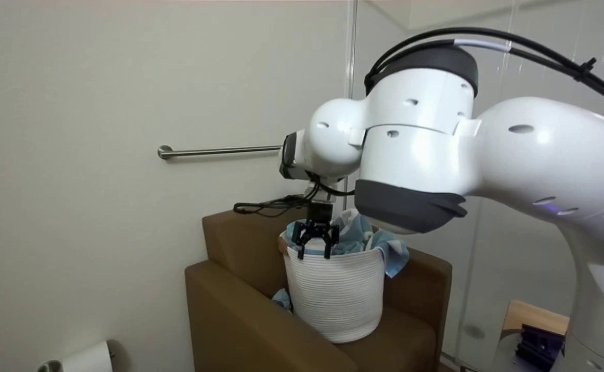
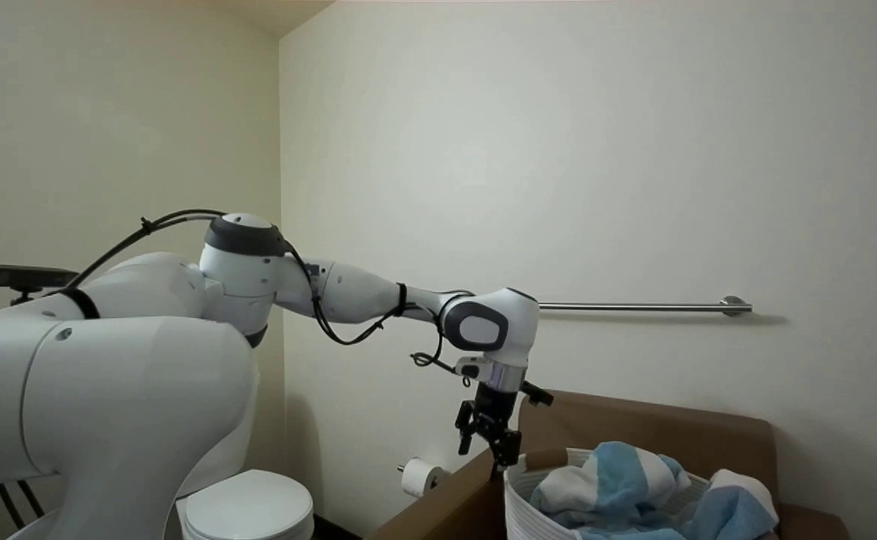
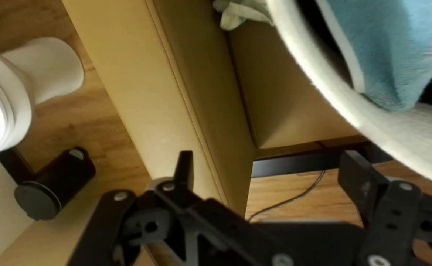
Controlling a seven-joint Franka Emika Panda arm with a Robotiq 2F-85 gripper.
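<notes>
Hanging empty, fingers point(image 3: 184, 170) spread wide, the gripper point(image 1: 314, 251) stood near the rim point(image 3: 360, 120) of the white basket point(image 1: 335, 294) on the brown armchair point(image 1: 219, 310), blue-and-white towels point(image 2: 622, 476) inside — a low sideways sweep risked snagging that rim and tipping the basket.

You can read no text, label, brand, number or sign in any of the three views
</notes>
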